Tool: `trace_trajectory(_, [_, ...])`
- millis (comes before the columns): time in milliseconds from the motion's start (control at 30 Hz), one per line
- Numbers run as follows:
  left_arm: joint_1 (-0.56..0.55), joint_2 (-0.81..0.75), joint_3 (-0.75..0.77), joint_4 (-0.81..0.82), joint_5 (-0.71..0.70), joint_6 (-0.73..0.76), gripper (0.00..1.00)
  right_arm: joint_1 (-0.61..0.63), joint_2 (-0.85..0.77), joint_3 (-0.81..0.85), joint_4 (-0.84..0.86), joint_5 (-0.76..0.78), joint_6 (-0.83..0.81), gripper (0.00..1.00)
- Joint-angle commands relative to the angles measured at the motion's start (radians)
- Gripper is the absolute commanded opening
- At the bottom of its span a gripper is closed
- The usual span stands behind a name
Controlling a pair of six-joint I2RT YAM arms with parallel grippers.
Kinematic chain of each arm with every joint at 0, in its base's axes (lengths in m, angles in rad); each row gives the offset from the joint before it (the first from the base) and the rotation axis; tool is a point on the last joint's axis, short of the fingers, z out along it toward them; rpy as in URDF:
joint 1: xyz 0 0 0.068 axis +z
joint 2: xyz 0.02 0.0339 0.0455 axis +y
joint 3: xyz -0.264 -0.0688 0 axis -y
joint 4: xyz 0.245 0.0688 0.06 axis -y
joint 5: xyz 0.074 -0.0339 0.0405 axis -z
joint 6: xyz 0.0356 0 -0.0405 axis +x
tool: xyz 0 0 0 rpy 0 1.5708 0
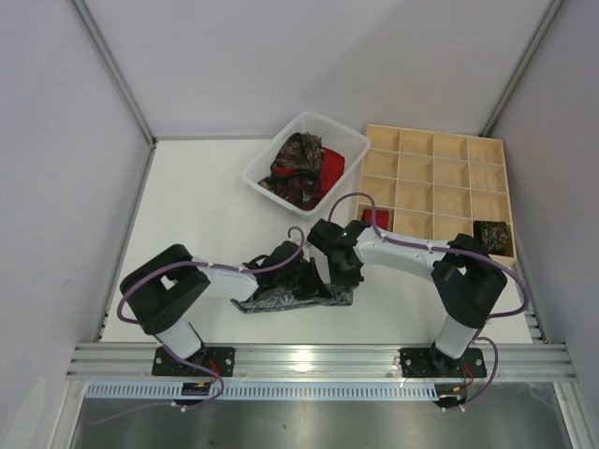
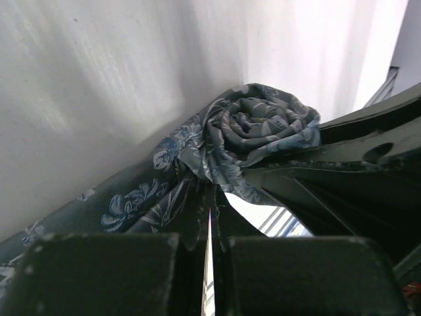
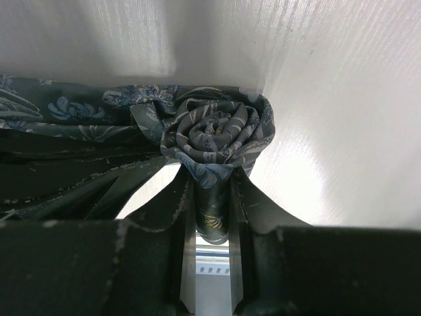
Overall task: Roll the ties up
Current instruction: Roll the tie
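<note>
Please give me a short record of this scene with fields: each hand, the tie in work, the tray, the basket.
left hand: shut on grey tie, beside its rolled end
right hand: shut on the rolled end
wooden tray: holds red roll and dark roll, in separate compartments
white basket: holds loose ties, dark patterned and red

A white basket (image 1: 342, 128) sits at the far edge of the desk (image 1: 197, 206). A wooden tray (image 1: 449, 178) fills the far right corner, just beside it.
</note>
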Motion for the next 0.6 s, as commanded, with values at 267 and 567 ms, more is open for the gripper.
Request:
trace_trajectory(267, [-0.018,-0.032,0.031,0.060,0.003,-0.047,0.01,0.000,0.032,0.012,0.005,-0.031,-0.001,0.00])
trace_trajectory(567, [-0.034,-0.132,0.034,-0.121,-0.112,-0.042,0.01,-0.012,0.017,0.004,-0.001,-0.031,-0.006,0.00])
